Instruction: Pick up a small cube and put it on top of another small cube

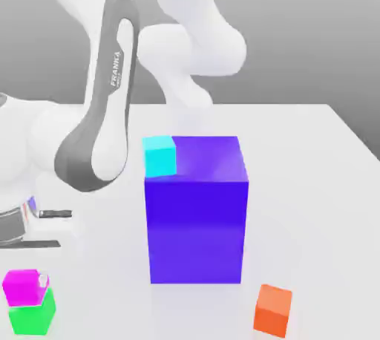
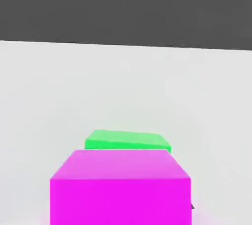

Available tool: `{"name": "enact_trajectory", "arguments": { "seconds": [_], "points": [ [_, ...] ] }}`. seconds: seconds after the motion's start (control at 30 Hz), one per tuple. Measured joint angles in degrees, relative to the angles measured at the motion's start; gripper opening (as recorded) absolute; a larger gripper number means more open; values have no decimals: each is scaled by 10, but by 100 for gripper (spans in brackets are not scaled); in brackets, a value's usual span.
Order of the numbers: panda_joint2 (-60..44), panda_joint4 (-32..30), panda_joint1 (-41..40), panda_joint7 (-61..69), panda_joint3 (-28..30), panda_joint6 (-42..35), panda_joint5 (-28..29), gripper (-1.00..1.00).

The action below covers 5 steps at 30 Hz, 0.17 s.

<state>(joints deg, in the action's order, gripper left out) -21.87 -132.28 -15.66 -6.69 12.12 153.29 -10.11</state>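
The small magenta cube (image 1: 22, 286) rests on the small green cube (image 1: 33, 318) at the exterior view's lower left, shifted a little off the green one's centre. My gripper (image 1: 21, 233) hangs just above this stack at the left edge, apart from the magenta cube. In the hand view the magenta cube (image 2: 120, 185) fills the near part of the picture, and a strip of the green cube (image 2: 128, 140) shows beyond it. The white arm (image 1: 107, 108) arches over from the back.
A big purple-blue block (image 1: 197, 220) stands mid-table. A small cyan cube (image 1: 159, 155) shows at its upper left corner. A small orange cube (image 1: 272, 309) sits in front of the block, to the exterior view's right. The table's edge (image 1: 356, 138) runs along the right.
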Motion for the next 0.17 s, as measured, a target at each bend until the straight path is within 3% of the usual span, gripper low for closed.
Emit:
{"name": "enact_trajectory", "arguments": {
  "seconds": [0.17],
  "points": [
    [2,0,1,-1,1,-2,1,100]
  ]
}}
